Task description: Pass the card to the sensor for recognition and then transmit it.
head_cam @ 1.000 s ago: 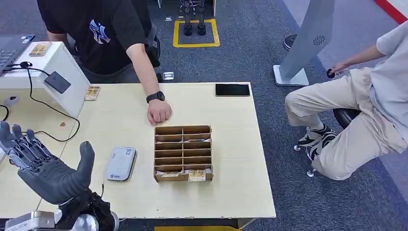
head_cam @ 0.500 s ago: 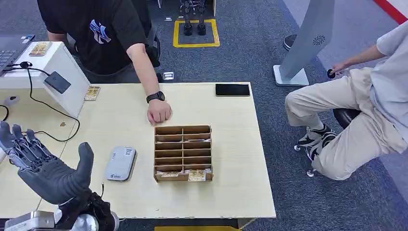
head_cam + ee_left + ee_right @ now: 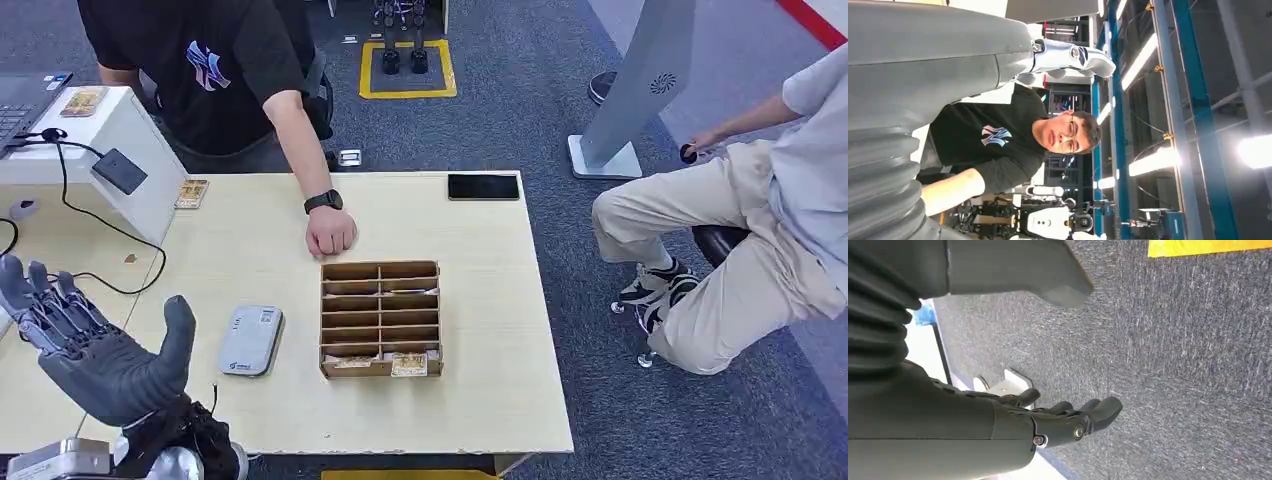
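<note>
A: Cards (image 3: 409, 364) sit in the front slots of the cardboard organizer (image 3: 380, 318) on the table (image 3: 480, 300), just right of the grey card reader (image 3: 250, 340). Another card (image 3: 191, 193) lies at the far left edge beside the white stand (image 3: 120, 150).

B: And the hands?

A: The left hand (image 3: 105, 355) is raised palm-up over the near-left corner, fingers spread, holding nothing. I'd judge it is waiting to receive a card. The right hand (image 3: 1013, 425) hangs over the carpet, fingers loosely extended and empty.

B: Why would it wait?

A: The person in the black shirt rests a fist (image 3: 331, 233) on the table just behind the organizer, probably ready to hand one over. No card is picked up yet, so the task looks barely begun.
</note>
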Tool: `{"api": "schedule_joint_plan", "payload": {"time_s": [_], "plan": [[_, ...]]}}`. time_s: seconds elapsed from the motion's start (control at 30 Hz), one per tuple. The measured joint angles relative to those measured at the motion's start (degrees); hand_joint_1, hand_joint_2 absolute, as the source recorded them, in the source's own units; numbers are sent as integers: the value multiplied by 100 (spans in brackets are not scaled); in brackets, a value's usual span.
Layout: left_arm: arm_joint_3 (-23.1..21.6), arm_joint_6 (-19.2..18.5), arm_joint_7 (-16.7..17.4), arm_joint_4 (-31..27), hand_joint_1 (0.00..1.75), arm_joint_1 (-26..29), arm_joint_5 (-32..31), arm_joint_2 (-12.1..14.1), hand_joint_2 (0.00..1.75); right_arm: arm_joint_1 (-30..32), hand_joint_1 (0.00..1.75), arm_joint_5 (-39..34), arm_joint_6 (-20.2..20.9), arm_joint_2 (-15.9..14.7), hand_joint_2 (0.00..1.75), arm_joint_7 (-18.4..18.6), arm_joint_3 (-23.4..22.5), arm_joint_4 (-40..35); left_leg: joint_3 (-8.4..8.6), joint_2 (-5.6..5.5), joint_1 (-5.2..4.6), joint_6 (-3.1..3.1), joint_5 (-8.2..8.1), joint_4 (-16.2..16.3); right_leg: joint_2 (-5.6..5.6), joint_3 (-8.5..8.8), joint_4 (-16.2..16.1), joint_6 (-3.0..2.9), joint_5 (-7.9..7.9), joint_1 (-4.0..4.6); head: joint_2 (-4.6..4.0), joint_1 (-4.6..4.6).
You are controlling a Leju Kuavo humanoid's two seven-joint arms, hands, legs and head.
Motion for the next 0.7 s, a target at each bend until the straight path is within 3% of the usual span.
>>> {"api": "schedule_joint_plan", "payload": {"time_s": [0.67,0.7], "plan": [[2,0,0,0,0,8,-79,4,175,0,0,0,59,2,175,2,-9,0,0,0,0,0,0,0,0,0,0,0,0,0,0,-2],[2,0,0,0,0,7,-70,4,0,1,0,2,59,2,175,2,-9,0,0,0,0,0,0,0,0,0,0,0,0,0,0,-2]]}}
